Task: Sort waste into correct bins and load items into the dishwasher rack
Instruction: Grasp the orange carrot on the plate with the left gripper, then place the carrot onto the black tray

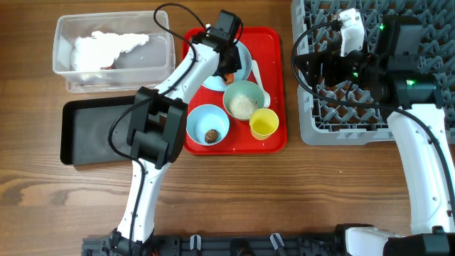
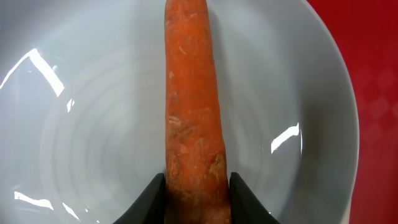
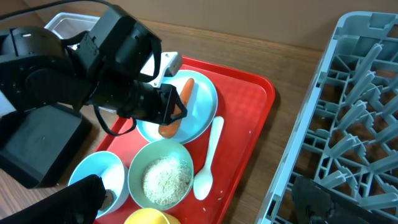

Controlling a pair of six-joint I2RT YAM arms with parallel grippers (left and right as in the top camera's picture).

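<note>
On the left, the clear tub (image 1: 65, 32) holds white napkins (image 1: 106, 46). The black tray (image 1: 92, 135) sits beside it on the desk (image 1: 284, 199). The left tool (image 2: 198, 186) pinches the thick end of the carrot piece (image 2: 193, 93), which lies on the blue plate (image 2: 93, 124) on the red tray (image 1: 276, 71). It grips only one end, so I think the long carrot could tip, slip out and roll away when lifted. It could also drop into the wrong bin. The right tool (image 3: 202, 196) is spread wide, holding nothing, near the grey rack (image 3: 360, 93).
</note>
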